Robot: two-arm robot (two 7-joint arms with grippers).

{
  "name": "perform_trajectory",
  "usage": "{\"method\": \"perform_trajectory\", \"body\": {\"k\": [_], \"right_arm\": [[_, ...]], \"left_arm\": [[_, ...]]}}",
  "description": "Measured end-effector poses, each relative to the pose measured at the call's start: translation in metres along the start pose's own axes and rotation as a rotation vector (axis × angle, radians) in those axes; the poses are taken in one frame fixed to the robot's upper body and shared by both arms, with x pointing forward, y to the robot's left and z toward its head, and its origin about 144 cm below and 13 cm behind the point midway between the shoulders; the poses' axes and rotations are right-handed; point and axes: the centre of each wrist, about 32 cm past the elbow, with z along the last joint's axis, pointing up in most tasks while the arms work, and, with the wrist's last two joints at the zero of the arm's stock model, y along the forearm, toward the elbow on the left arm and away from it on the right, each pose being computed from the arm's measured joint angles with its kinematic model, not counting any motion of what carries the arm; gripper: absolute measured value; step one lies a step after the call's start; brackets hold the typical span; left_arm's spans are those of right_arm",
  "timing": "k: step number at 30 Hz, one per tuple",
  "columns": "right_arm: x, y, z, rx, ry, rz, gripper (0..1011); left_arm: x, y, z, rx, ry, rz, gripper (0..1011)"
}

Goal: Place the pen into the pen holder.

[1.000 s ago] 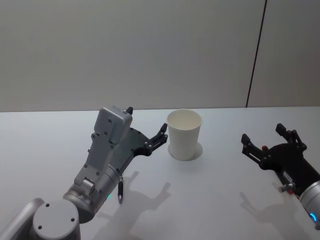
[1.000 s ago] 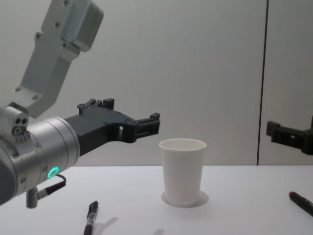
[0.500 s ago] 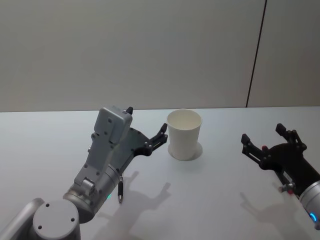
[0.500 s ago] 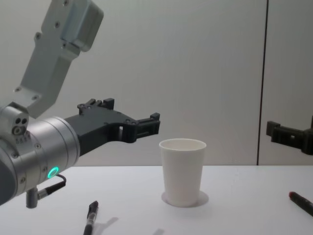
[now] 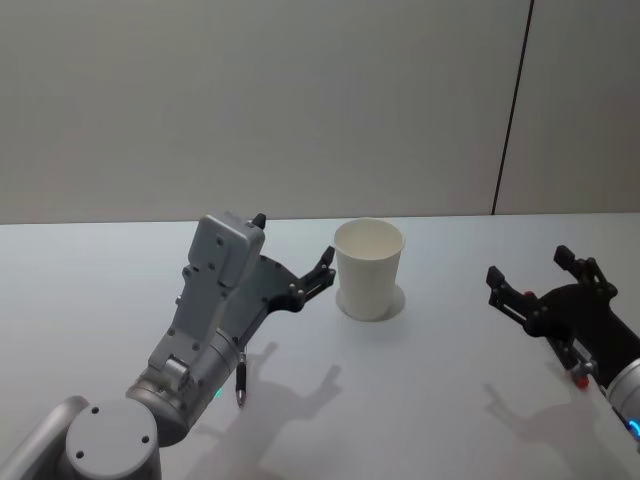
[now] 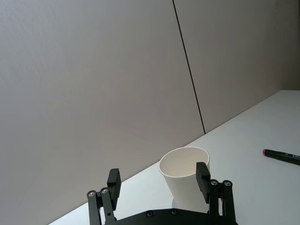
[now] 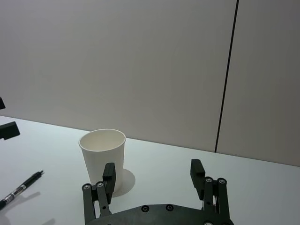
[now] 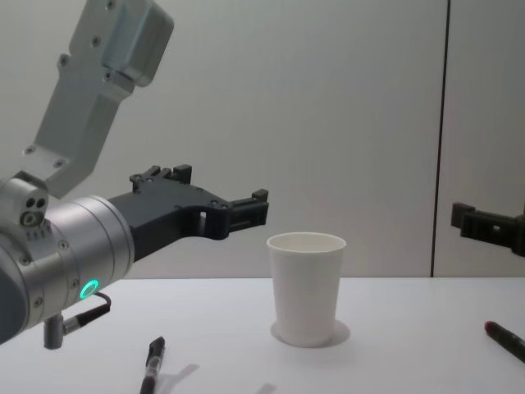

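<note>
Through the head view I see the left tool (image 5: 294,238) spread wide and empty, raised just left of the pen holder (image 5: 368,268), which stands upright on the bench (image 5: 100,290). The pen (image 5: 240,382), black, lies flat to the pen holder's near left, beside that arm's wrist, its long axis running roughly toward and away from me. The right tool (image 5: 528,263) hangs released, well to the pen holder's right. In the left wrist view the pen holder sits ahead between the parted fingers, with a red-tipped pen (image 6: 282,155) beyond on its right. The right wrist view puts the black pen across the pen holder from that tool. In the chest view it lies low, left of the pen holder. I judge the left arm nearer: the pen is behind and below its tool.
</note>
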Motion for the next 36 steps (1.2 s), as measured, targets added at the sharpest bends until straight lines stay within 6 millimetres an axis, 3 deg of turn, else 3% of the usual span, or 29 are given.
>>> {"method": "perform_trajectory", "body": {"k": [36], "right_arm": [[0.031,0.021,0.016,-0.175,0.142,-0.109,1002]], "left_arm": [[0.000,0.000,0.000,0.000,0.000,0.000,1001]]}}
